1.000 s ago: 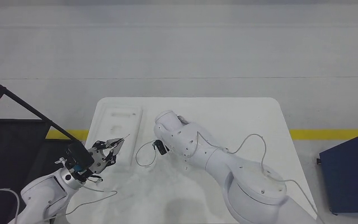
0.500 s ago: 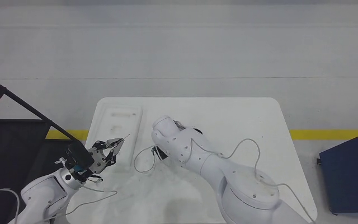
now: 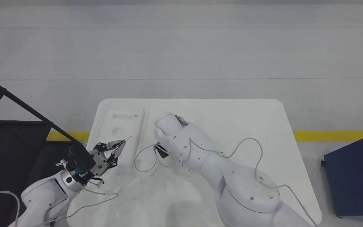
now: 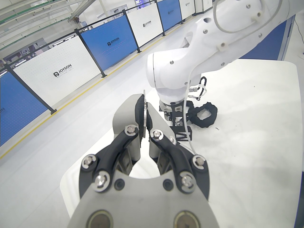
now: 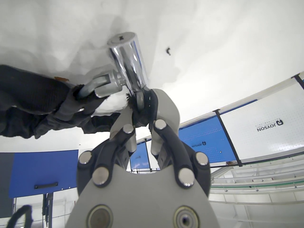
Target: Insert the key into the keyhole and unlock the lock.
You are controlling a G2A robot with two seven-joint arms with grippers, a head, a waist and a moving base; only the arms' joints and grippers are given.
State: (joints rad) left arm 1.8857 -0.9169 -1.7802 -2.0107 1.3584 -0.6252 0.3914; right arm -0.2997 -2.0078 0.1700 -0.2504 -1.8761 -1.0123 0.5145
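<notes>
Left gripper [image 4: 144, 117] pressed together on the key [image 4: 144, 106], flat metal pinched edge-on between the pads, upper edge protruding past the fingertips. Position: over the near part of the white tray [image 3: 120, 127], at the left side of the table [image 3: 244, 122]. Right gripper [image 5: 141, 105] clamped on one end of the lock [image 5: 127, 55], a chrome cylinder just right of the tray and close above the table surface; contact with the table not determinable. Slotted keyhole face [image 5: 121, 37] at the free end of the cylinder, pointing away from the fingers. Short metal stub projecting sideways from the cylinder into a black sleeved cable [image 5: 35, 96], looped on the table beside it. Key and lock well apart, not engaged.
</notes>
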